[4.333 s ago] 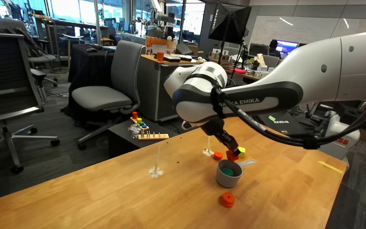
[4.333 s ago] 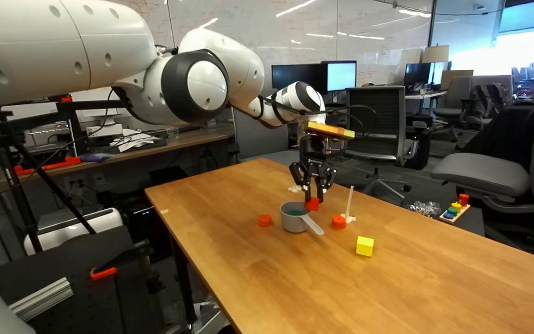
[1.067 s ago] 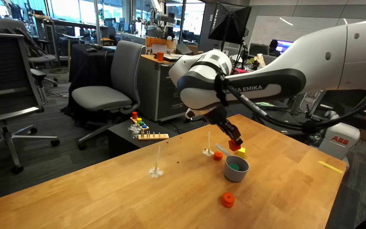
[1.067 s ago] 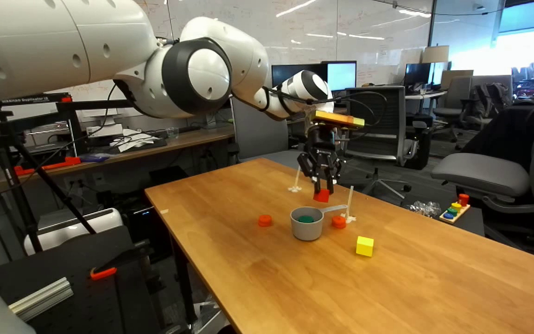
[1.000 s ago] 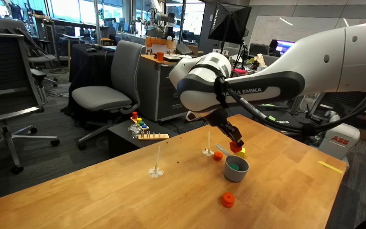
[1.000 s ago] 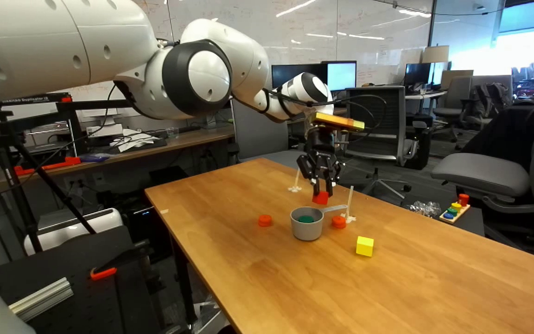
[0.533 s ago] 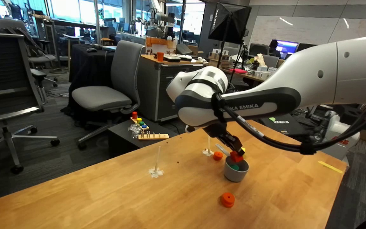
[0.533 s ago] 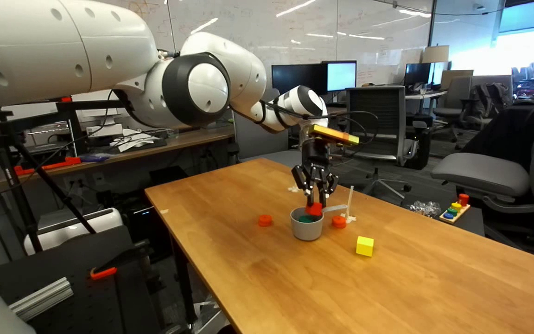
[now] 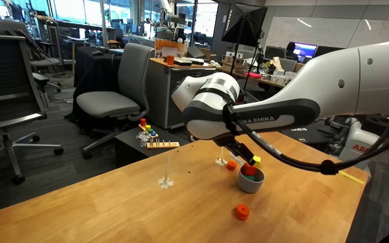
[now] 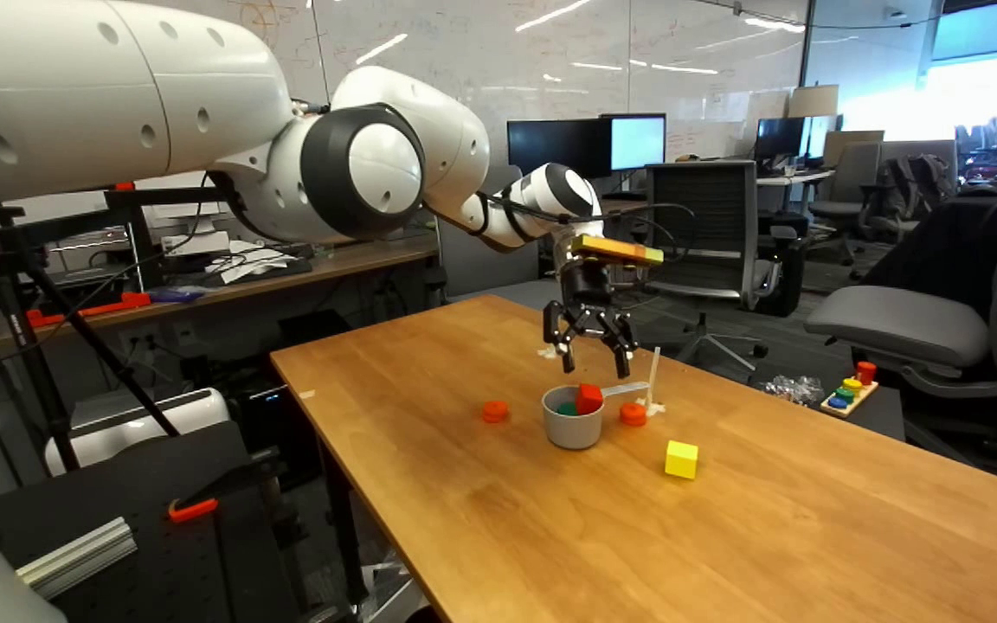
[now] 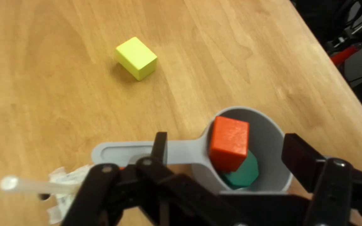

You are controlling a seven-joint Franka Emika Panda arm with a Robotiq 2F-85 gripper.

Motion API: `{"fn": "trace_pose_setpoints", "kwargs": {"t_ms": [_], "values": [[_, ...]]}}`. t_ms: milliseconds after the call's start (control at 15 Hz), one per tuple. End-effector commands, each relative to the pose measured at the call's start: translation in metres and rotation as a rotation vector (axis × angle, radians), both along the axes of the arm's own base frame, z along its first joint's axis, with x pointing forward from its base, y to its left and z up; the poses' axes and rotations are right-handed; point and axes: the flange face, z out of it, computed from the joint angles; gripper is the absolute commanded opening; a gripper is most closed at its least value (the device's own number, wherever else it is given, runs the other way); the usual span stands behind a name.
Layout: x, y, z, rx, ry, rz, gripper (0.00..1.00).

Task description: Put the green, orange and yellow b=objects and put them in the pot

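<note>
Your gripper (image 10: 595,369) hangs spread, empty. In an exterior view the yellow cube (image 10: 681,459), likely your next pick, sits on the table (image 10: 550,536), right of the gripper and nearer, with no clear long axis; to its left the pot (image 10: 573,431) holds a red-orange cube (image 10: 588,399) and green piece (image 11: 244,172).
</note>
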Motion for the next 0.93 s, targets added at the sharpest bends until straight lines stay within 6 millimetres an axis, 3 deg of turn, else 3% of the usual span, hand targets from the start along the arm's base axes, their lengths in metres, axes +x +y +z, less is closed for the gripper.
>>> {"fn": "trace_pose_setpoints", "kwargs": {"t_ms": [0,667,867], "values": [[0.006,0.002,0.006,0.010,-0.043,0.013,1.00],[0.005,0.001,0.000,0.009,-0.036,0.014,1.00],[-0.006,0.047,-0.001,-0.008,-0.042,0.094,1.00]]}}
